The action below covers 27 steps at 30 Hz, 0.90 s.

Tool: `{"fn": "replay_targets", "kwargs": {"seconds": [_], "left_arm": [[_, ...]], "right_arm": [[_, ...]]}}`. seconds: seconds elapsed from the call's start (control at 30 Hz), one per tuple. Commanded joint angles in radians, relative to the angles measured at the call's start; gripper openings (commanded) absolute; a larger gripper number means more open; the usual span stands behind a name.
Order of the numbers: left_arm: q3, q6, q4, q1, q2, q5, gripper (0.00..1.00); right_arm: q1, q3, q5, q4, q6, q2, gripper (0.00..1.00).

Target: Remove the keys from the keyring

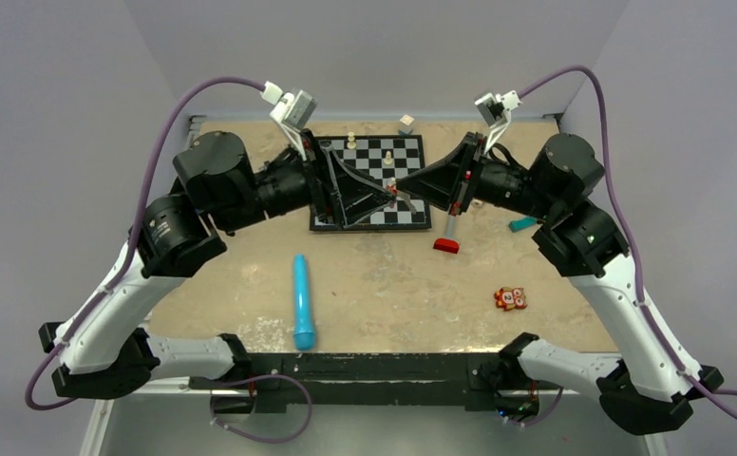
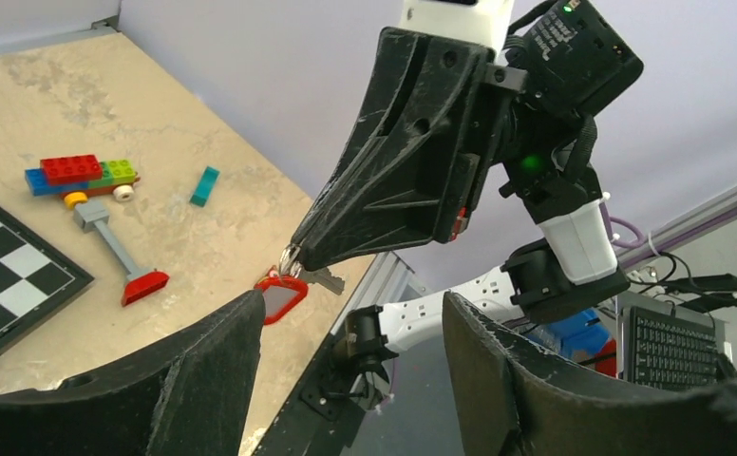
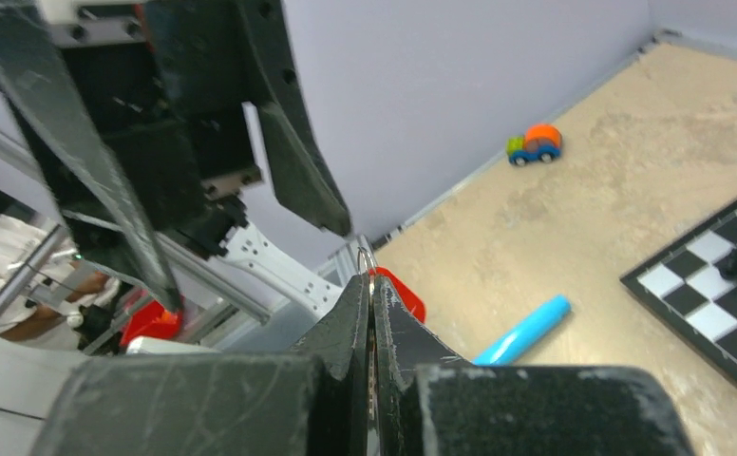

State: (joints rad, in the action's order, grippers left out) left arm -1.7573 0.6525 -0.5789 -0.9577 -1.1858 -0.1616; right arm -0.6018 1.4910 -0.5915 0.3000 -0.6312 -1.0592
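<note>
Sandy beige table fills the walled workspace, and you have both arms meeting above the chessboard at its far middle. Your right gripper is clamped tight, its fingers pressed together on the keyring. The thin metal ring pokes out just past the fingertips, and the red tag hangs below it in the air, off the table. One small silver-grey key sits on the ring just beside the tag, angled away to the right in the left wrist view.

Your left gripper faces the right one tip to tip with its fingers spread wide and nothing between them. One fingertip is right next to the red tag, but you cannot tell from these views whether it touches.

On the table near you, left of centre, lies a blue cylinder. A red block-headed toy lies just right of the board's near corner, with a teal block further right. An orange square toy sits nearer you on the right. White chess pieces stand on the board's far half.
</note>
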Motion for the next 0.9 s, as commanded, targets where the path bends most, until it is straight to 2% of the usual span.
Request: {"fn": "replay_targets", "kwargs": {"seconds": [0.0, 0.17, 0.3, 0.37, 0.43, 0.5, 0.53, 0.63, 0.7, 0.77, 0.87], "left_arm": [[-0.118, -0.121, -0.167, 0.010, -0.011, -0.012, 0.73], [-0.181, -0.198, -0.323, 0.016, -0.014, 0.029, 0.73], [-0.202, -0.227, -0.429, 0.020, -0.020, 0.101, 0.73], [-0.201, -0.233, -0.452, 0.022, -0.023, 0.111, 0.73], [-0.197, -0.234, -0.454, 0.022, -0.027, 0.108, 0.73], [-0.202, -0.235, -0.450, 0.023, -0.038, 0.092, 0.73], [-0.207, -0.235, -0.449, 0.023, -0.045, 0.081, 0.73], [-0.231, -0.245, -0.454, 0.026, -0.067, 0.053, 0.73], [-0.245, -0.257, -0.459, 0.028, -0.078, 0.028, 0.73], [-0.260, -0.272, -0.467, 0.030, -0.087, -0.005, 0.73], [-0.264, -0.291, -0.462, 0.034, -0.085, -0.071, 0.73]], "right_arm": [[-0.002, 0.042, 0.062, 0.200, 0.135, 0.021, 0.00], [-0.001, 0.115, 0.218, 0.528, 0.199, -0.062, 0.00], [-0.002, 0.232, 0.549, 0.902, 0.180, -0.218, 0.00], [-0.002, 0.262, 0.605, 1.006, 0.187, -0.272, 0.00], [-0.002, 0.258, 0.623, 1.016, 0.184, -0.281, 0.00], [-0.002, 0.243, 0.535, 0.991, 0.194, -0.266, 0.00], [-0.002, 0.215, 0.422, 0.946, 0.206, -0.248, 0.00], [0.000, 0.123, 0.092, 0.716, 0.186, -0.169, 0.00], [-0.001, 0.051, -0.054, 0.576, 0.121, -0.123, 0.00], [0.000, -0.018, -0.145, 0.482, 0.075, -0.098, 0.00], [-0.001, -0.036, -0.244, 0.429, 0.120, -0.088, 0.00]]}}
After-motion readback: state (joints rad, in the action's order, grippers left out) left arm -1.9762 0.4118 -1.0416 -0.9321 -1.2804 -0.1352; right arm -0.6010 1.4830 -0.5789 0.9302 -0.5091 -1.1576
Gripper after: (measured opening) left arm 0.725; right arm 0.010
